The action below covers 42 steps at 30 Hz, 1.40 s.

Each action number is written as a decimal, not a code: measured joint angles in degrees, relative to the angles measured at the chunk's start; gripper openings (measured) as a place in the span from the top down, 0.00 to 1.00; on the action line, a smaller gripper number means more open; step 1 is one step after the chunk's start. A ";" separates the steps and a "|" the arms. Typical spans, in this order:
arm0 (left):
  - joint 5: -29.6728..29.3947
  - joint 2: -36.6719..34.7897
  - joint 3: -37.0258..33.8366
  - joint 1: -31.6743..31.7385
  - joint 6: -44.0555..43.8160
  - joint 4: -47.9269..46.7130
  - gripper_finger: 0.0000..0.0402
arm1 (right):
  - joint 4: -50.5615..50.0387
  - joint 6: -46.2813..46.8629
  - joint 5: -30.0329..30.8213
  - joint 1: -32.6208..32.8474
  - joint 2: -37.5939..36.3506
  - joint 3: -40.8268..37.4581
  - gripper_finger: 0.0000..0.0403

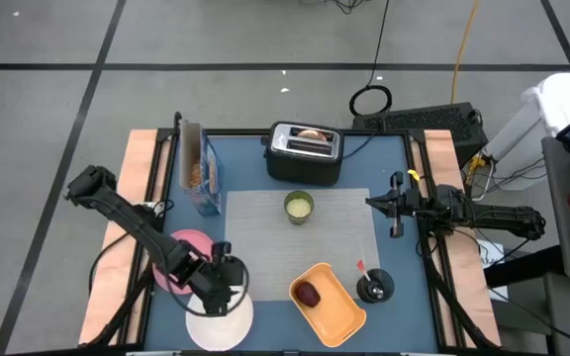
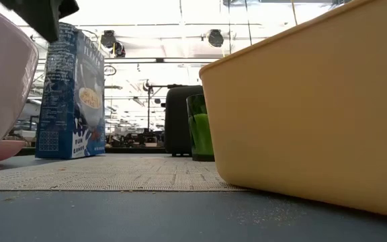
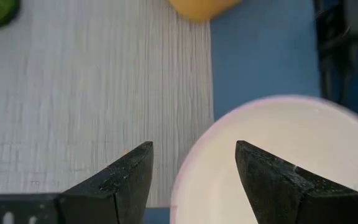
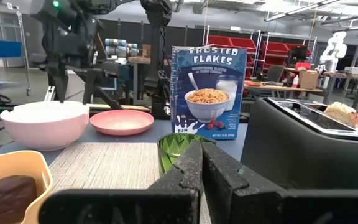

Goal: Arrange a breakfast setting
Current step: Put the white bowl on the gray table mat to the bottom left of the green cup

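The white bowl [image 1: 216,321] stands on the table by its near edge, off the near left corner of the grey placemat [image 1: 334,232]. My left gripper [image 3: 194,146] is open just above the bowl's rim [image 3: 185,180], one finger over the inside and one outside. The pink plate [image 1: 181,247] lies on the table left of the placemat. The pale-green cup [image 1: 298,207] stands on the placemat's far part. The bread piece [image 1: 312,134] sticks up from the toaster's slot. My right gripper [image 1: 396,205] is shut and empty at the placemat's right edge.
The black-and-silver toaster [image 1: 305,153] stands at the far edge, and a cereal box [image 1: 199,170] at the far left. The orange tray [image 1: 330,307] holds a dark red lump [image 1: 308,293] near the front. A small black object [image 1: 373,286] stands to the tray's right.
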 joint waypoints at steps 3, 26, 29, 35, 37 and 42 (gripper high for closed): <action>0.67 1.98 -0.02 0.03 1.08 -0.18 0.42 | 0.00 0.00 0.02 -0.01 0.01 0.00 1.00; 9.96 10.04 -0.07 4.53 8.85 -0.13 0.44 | 0.00 0.00 0.00 -0.02 0.02 0.00 1.00; 10.24 10.04 -0.07 4.51 9.71 -0.09 0.52 | 0.00 0.00 0.00 0.00 0.01 0.00 1.00; 10.56 10.04 -0.07 4.45 9.64 -0.05 0.73 | 0.00 0.00 0.00 -0.01 0.02 0.00 1.00; 10.70 10.04 -0.07 4.45 9.78 -0.11 0.79 | 0.00 0.00 0.02 0.00 0.00 -0.02 1.00; 12.49 9.97 -0.04 4.42 9.52 -0.01 0.89 | 0.00 0.00 0.01 -0.01 0.01 -0.01 1.00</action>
